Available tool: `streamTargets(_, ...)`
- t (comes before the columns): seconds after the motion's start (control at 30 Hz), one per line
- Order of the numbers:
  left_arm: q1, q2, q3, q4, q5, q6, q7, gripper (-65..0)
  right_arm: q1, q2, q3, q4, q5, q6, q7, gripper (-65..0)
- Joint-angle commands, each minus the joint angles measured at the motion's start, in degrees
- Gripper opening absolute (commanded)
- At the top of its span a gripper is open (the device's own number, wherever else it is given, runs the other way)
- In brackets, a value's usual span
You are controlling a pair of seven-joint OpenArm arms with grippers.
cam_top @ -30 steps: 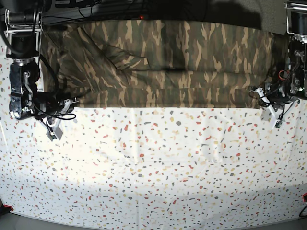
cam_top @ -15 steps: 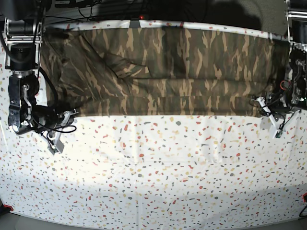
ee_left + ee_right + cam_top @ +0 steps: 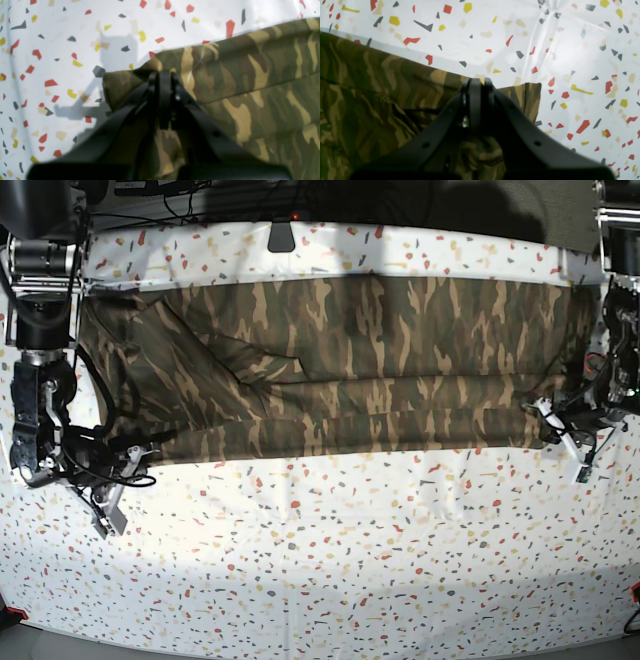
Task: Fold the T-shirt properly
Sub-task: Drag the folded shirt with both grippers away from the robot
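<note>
The camouflage T-shirt (image 3: 350, 370) lies stretched as a long band across the far half of the table, with a diagonal fold on its left part. On the base view's right, my left gripper (image 3: 545, 420) is shut on the shirt's near corner. The left wrist view shows the jaws of that gripper (image 3: 162, 75) pinching bunched cloth of the T-shirt (image 3: 262, 87). On the left, my right gripper (image 3: 150, 450) is shut on the other near corner. In the right wrist view this gripper (image 3: 476, 81) clamps the edge of the T-shirt (image 3: 370, 87).
A white speckled cover (image 3: 330, 560) spans the whole table. A small grey object (image 3: 281, 237) sits at the back edge. Both arm columns stand at the far corners, with cables along the back.
Both grippers have drawn the T-shirt toward the table's near side. A strip of speckled cover now shows behind the shirt's far edge.
</note>
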Motion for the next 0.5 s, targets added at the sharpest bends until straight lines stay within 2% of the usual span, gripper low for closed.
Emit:
streamTargets(0.0,-1.3,-0.4,-0.3,0.8,-0.2,0.0,-1.9,-65.0,1.8,1.1,0.4,0.8,-0.1,-0.4,1.1,-65.0)
streamTargets(0.13,-2.0,2.2,-0.3,0.8,3.0,0.0,-4.3,-65.0,1.7,1.1,0.4,0.8,-0.1,-2.0,1.1,-65.0)
streamTargets(0.3,-3.5,6.2,-0.3,0.8,9.1,0.0,-4.4,-65.0,1.7,1.1,0.4,0.8,-0.1,-2.0,1.0,-65.0)
streamTargets(0.47,-3.8,6.2,-0.4,0.8,13.0,0.0,-4.2,-65.0,1.8,1.1,0.4,0.8,-0.1,-2.0,0.4,-65.0)
